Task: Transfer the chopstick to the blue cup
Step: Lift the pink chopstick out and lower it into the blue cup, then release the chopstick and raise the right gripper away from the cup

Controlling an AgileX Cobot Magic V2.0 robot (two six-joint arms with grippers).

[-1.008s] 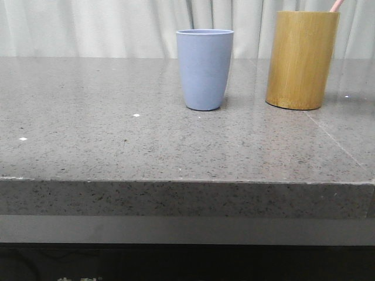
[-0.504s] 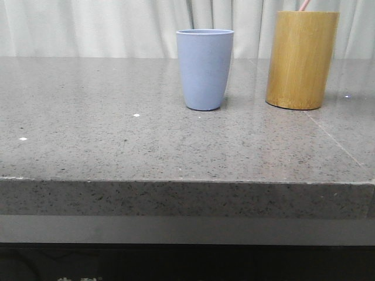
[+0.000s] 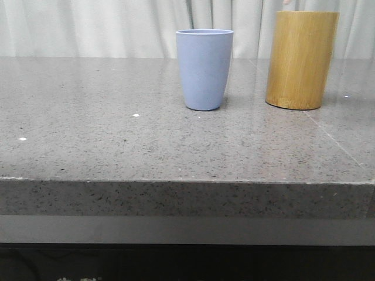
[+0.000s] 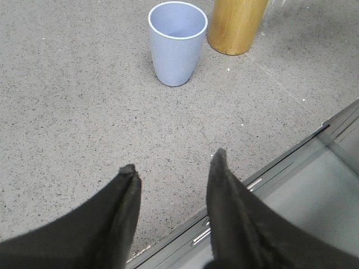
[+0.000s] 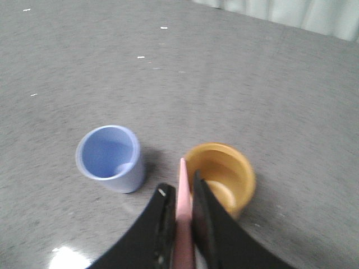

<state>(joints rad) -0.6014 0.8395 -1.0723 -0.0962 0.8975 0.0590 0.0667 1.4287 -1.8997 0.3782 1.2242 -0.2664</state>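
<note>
The blue cup (image 3: 204, 69) stands upright and empty on the grey stone table, just left of a taller bamboo holder (image 3: 302, 58). In the right wrist view my right gripper (image 5: 180, 182) is shut on the pale pink chopstick (image 5: 182, 193), held above the table; its tip hangs over the gap between the blue cup (image 5: 108, 157) and the bamboo holder (image 5: 224, 176), by the holder's rim. My left gripper (image 4: 174, 161) stands open and empty over the table's front edge, well short of the blue cup (image 4: 177, 42).
The speckled grey table (image 3: 117, 140) stretches bare to the left and in front of the cups. A metal rail (image 4: 314, 168) runs below the table's front edge. A pale curtain (image 3: 88, 26) closes the back.
In the front view the pink chopstick end above the bamboo holder has shifted left along the rim and risen almost out of the top of the picture. The cups have not moved.
</note>
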